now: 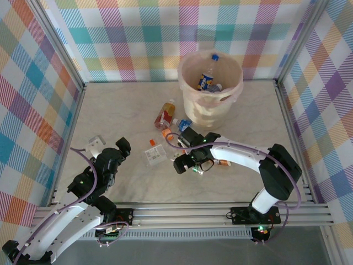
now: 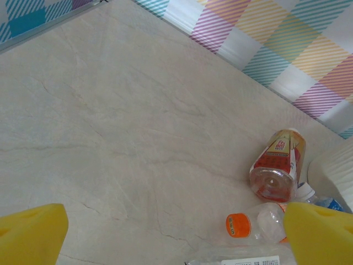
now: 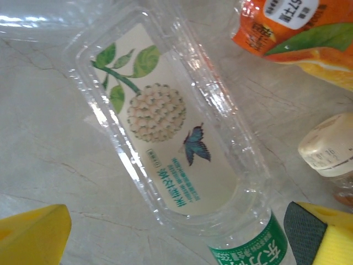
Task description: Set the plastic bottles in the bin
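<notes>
- The left gripper (image 1: 122,147) is high over the left side of the table (image 1: 110,110). Its yellow fingers (image 2: 30,234) are spread wide with nothing between them.
- The right gripper (image 1: 182,164) is out mid-table, jaws also wide apart. It's right over a flattened clear bottle (image 3: 165,143) with a butterfly label and isn't clamping it.
- Just past that, a loose bunch of plastic bottles (image 1: 168,124) lies on the table, including an orange-capped bottle (image 2: 253,223) and a red-label bottle (image 2: 278,165).
- The bin (image 1: 212,113) stands at the far end, just beyond the bunch, with a blue-capped bottle (image 1: 208,77) already inside.
</notes>
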Available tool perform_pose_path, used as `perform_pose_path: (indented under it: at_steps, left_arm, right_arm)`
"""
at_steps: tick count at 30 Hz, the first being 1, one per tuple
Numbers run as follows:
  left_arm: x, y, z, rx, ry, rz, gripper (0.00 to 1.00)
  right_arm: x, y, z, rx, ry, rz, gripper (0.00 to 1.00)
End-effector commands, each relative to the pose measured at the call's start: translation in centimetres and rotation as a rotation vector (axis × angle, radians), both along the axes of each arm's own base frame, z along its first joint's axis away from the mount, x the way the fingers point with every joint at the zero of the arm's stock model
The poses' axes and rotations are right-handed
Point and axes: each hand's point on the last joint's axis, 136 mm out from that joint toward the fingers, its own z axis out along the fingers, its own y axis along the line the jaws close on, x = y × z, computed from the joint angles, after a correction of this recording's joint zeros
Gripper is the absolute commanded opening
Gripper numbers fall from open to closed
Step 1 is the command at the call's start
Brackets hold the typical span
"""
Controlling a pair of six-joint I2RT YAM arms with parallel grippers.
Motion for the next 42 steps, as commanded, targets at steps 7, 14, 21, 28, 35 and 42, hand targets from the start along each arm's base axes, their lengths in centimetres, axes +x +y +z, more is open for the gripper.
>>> perform_pose_path:
  at_steps: [7, 14, 21, 28, 35, 42]
  left_arm:
    - [-0.1, 0.5, 0.4, 0.009, -0.005, 0.025, 1.0]
    - [-0.1, 0.4, 0.3, 0.007, -0.004, 0.023, 1.0]
    - [-0.1, 0.4, 0.4, 0.013, 0.001, 0.026, 1.0]
    - [0.0, 0.4, 0.4, 0.016, 0.003, 0.029, 1.0]
    - [0.0, 0.5, 0.3, 0.014, 0.008, 0.038, 1.0]
    - [-0.3, 1.1, 0.6, 0.028, 0.01, 0.065, 1.0]
  right_arm:
    - [1.1, 1.1, -1.5, -0.067, -0.026, 0.052, 1.0]
    - [1.1, 2.1, -2.5, -0.086, -0.029, 0.092, 0.98]
    - [0.9, 2.8, -3.8, -0.118, -0.018, 0.118, 0.92]
    - [0.4, 2.7, -4.6, -0.14, -0.007, 0.13, 0.8]
    - [-0.1, 2.3, -3.0, -0.135, -0.023, 0.126, 0.57]
    - [-0.4, 1.7, 2.0, -0.065, -0.08, 0.083, 0.34]
